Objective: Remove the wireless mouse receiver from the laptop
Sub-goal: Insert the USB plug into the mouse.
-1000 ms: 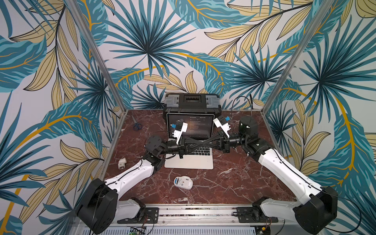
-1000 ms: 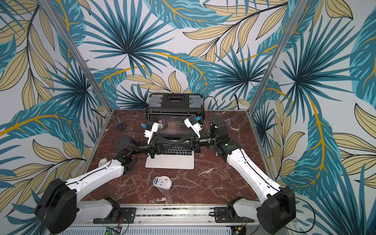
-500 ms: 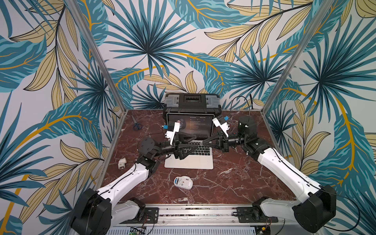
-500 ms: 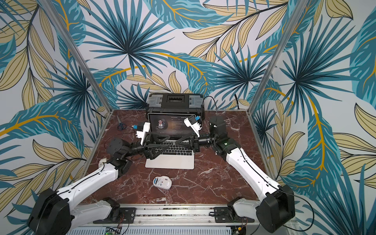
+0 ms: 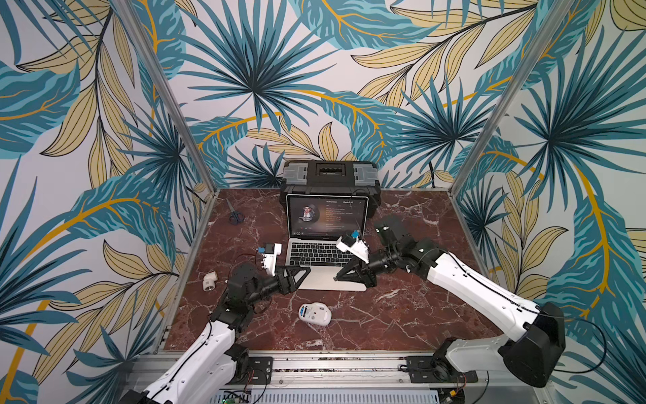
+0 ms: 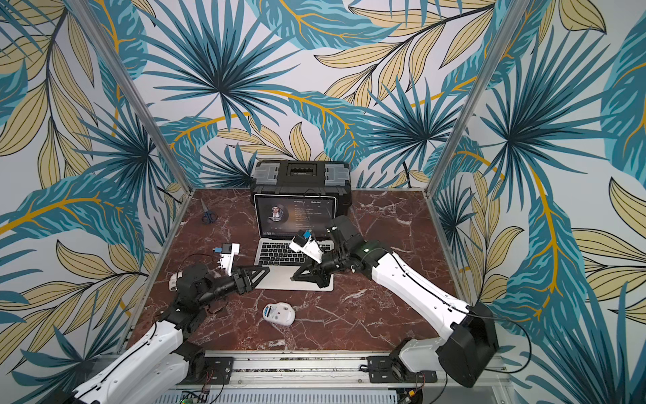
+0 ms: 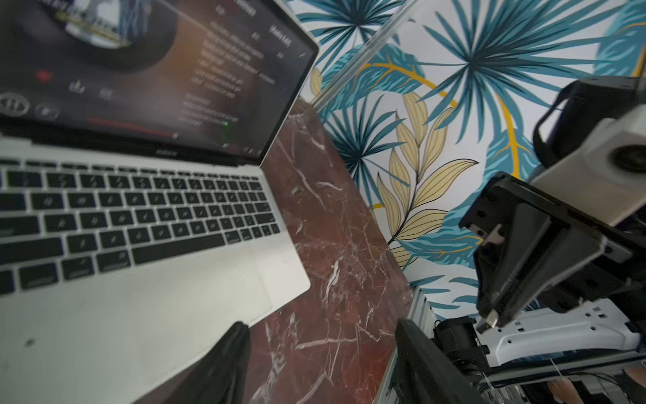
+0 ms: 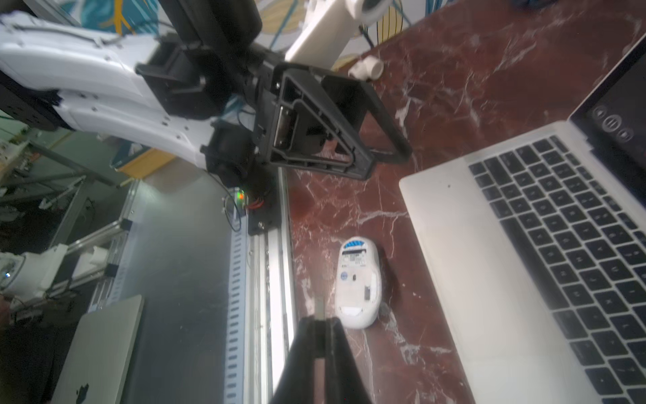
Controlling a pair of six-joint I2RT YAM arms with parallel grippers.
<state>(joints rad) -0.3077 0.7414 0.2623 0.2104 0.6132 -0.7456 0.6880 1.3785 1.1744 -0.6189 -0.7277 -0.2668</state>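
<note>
Silver laptop (image 5: 314,253) sits open mid-worktop (image 5: 402,314) in both top views, with the white wireless mouse (image 5: 314,313) belly-up just in front. Left wrist view: left gripper (image 7: 320,327) spread apart, empty. Right wrist view: right gripper (image 8: 320,321) pinching the metal receiver (image 8: 320,305), clear of the laptop.

L arm (image 5: 209,353), white links w/ black joints, rises from the near-left base, elbow bent, wrist pointing right. L gripper (image 5: 307,270), black triangular fingers (image 8: 367,169), is spread apart. R arm (image 5: 472,283), same build, reaches from the near-right base toward far-left, wrist tipped slightly down. R gripper (image 5: 336,278) is pinched tight on a tiny silver USB plug (image 7: 488,319). Tips face each other, not touching.
</note>
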